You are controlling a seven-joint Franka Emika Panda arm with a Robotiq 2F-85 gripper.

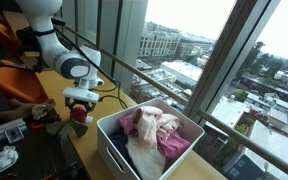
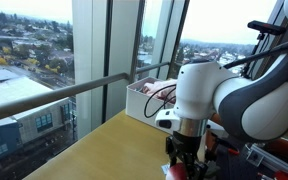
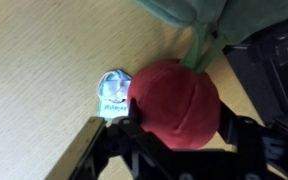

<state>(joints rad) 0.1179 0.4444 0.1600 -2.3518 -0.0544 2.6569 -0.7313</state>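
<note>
my jaws straddling a red plush toy (image 3: 174, 100), near the table (image 3: 44, 60) edge away from the window, can't tell if they're actually squeezing it

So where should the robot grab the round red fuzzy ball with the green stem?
Probably by the fat middle of the round red plush ball, coming straight down from above. It lies on the pale wooden table, and the gripper straddles it, one jaw each side. The thin green stem looks floppy and the small white tag lies flat, so both would likely slip.
</note>
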